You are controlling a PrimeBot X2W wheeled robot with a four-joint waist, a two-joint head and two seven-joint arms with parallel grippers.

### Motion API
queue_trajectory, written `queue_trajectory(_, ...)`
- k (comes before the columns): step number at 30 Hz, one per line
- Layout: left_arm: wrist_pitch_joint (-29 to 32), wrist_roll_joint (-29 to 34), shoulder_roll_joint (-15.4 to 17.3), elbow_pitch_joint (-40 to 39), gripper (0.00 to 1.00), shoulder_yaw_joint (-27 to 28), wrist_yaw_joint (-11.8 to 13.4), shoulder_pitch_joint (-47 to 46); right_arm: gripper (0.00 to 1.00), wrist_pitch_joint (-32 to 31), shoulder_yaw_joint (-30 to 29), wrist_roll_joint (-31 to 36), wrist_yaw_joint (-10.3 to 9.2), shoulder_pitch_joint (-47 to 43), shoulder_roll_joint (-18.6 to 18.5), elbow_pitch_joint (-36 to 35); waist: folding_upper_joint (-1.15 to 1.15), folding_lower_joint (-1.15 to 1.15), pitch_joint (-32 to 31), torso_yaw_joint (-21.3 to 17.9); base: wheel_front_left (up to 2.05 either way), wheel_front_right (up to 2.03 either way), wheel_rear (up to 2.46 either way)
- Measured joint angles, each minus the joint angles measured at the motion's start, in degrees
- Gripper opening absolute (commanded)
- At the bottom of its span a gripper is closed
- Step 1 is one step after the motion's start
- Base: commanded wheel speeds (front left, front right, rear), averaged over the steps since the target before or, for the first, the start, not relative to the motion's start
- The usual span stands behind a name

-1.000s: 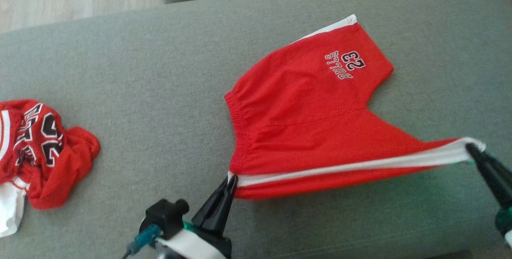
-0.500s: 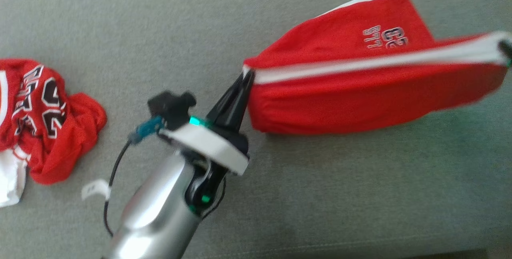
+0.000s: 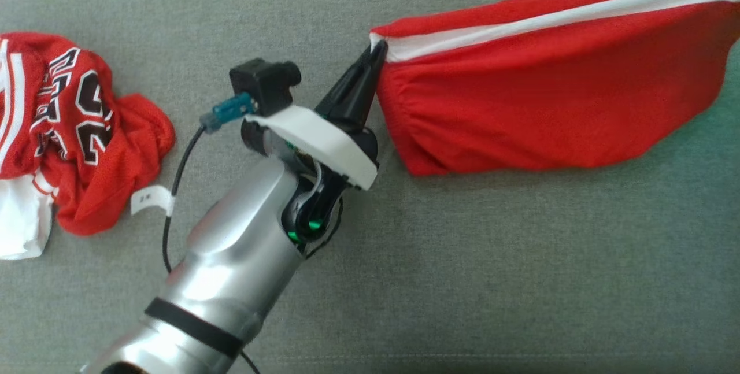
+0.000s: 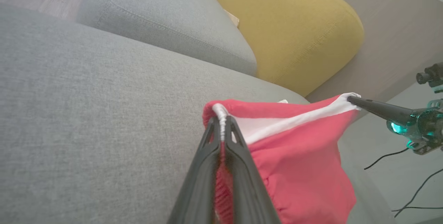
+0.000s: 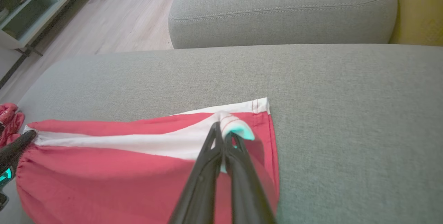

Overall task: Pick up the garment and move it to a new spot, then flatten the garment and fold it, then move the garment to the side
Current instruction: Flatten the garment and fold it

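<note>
Left claw [image 3: 376, 53] and right claw [image 5: 220, 130] each clamp the red shorts [image 3: 549, 114], stretched between them

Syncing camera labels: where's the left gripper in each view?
Head view: left gripper upper centre, shut on the waistband corner of the red shorts.
Left wrist view: left gripper rising from bottom centre, tips near mid-frame.
Right wrist view: left gripper at the left edge, mid-height.
Shared landmark: the shorts' white stripe, stretched between left gripper and right gripper.
</note>
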State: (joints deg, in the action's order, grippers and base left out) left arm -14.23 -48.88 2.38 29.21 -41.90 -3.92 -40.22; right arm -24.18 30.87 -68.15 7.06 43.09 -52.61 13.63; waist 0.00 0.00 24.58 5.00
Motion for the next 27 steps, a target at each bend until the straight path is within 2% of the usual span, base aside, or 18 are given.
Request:
queue_trajectory(8, -0.05, -0.66, -0.11, 1.85, 0.00, -0.33, 0.66, -2.42, 0.00, -0.37, 4.91, 0.88, 0.00, 6.78, 3.33, 6.24, 0.00, 0.00, 1.29, 0.41, 0.00, 0.00, 0.00)
queue_trajectory(9, -0.05, -0.71, -0.11, 2.18, 0.05, -0.36, 0.75, -2.42, 0.00, 0.02, 5.57, 1.05, 0.00, 7.26, 3.57, 6.80, 0.00, 0.00, 1.30, 0.35, 0.00, 0.00, 0.00)
queue_trajectory(10, -0.05, -0.73, -0.11, 2.46, 0.19, -0.37, 0.79, -2.41, 0.00, 0.45, 6.14, 1.05, 0.00, 7.63, 3.89, 7.36, 0.00, 0.00, 1.25, 0.26, 0.00, 0.00, 0.00)
queue_trajectory(11, -0.05, -0.73, -0.12, 2.74, 0.32, -0.42, 0.96, -2.42, 0.20, 0.93, 6.71, 1.05, 0.00, 7.96, 4.22, 7.87, 0.00, 0.00, 1.16, 0.15, 0.00, 0.00, 0.00)
queue_trajectory(12, -0.05, -0.73, -0.12, 3.00, 0.45, -0.45, 0.97, -2.41, 1.00, 1.64, 7.12, 0.99, 0.00, 8.18, 4.61, 8.47, 0.00, 0.00, 1.05, 0.02, 0.00, 0.00, 0.00)
queue_trajectory(13, -0.07, -0.77, -0.12, 3.27, 0.75, -0.51, 0.97, -2.41, 1.00, 2.42, 7.43, 0.93, 0.00, 8.34, 5.03, 9.12, 0.00, 0.00, 0.93, -0.12, 0.00, 0.00, 0.00)
queue_trajectory(14, -0.07, -0.96, -0.13, 3.55, 0.96, -0.58, 0.97, -2.40, 1.00, 3.38, 7.70, 0.92, 0.00, 8.36, 5.34, 9.64, 0.00, 0.00, 0.79, -0.25, 0.00, 0.00, 0.00)
queue_trajectory(15, -0.07, -1.20, -0.13, 3.82, 1.00, -0.66, 0.97, -2.40, 1.00, 4.38, 7.91, 0.63, 0.00, 8.36, 5.68, 10.22, 0.00, 0.00, 0.61, -0.38, 0.00, 0.00, 0.00)
queue_trajectory(20, -0.07, -0.05, -0.15, 4.09, 1.00, -0.29, 2.00, -1.78, 1.00, 10.33, 9.46, -1.21, 0.00, 8.05, 6.26, 10.44, 0.00, 0.00, -1.30, -0.69, 0.00, 0.00, 0.00)
queue_trajectory(23, -0.07, 4.38, -0.18, 3.19, 1.00, 1.31, 3.75, 0.94, 1.00, 14.41, 11.12, -1.45, 0.00, 5.63, 6.02, 8.43, 0.00, 0.00, -3.40, -1.00, 0.00, 0.00, 0.00)
queue_trajectory(27, -0.07, 13.29, -0.14, -0.69, 1.00, 5.06, 6.75, 7.88, 1.00, 17.89, 14.10, -2.02, 0.00, -1.26, 5.88, 7.30, 0.00, 0.00, -6.43, -1.76, 0.00, 0.00, 0.00)
